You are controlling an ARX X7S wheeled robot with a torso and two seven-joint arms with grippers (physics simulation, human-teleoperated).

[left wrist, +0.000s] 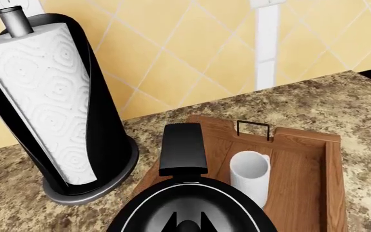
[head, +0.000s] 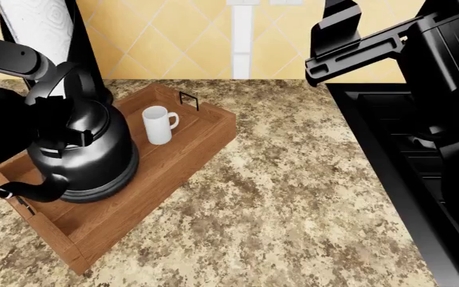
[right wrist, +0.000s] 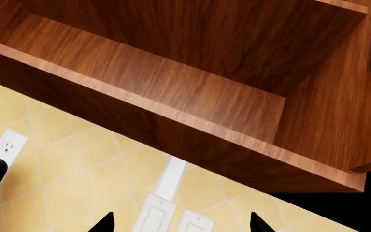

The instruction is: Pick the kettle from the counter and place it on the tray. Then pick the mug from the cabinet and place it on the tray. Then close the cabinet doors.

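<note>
The counter (head: 293, 197) bears the tray (head: 201, 140) near the tiled wall. On the tray the kettle (head: 86, 149) stands upright, the mug (head: 158, 125) just beside it, apart. The left gripper (head: 50, 98) is at the kettle's handle; its grip cannot be told. The right gripper (right wrist: 180, 223), fingertips spread wide, faces the open cabinet (right wrist: 172, 92).

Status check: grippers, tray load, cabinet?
Kettle and mug both on tray. Right gripper open, empty, below open cabinet. Left gripper at kettle's handle. Doors not yet closed.
</note>
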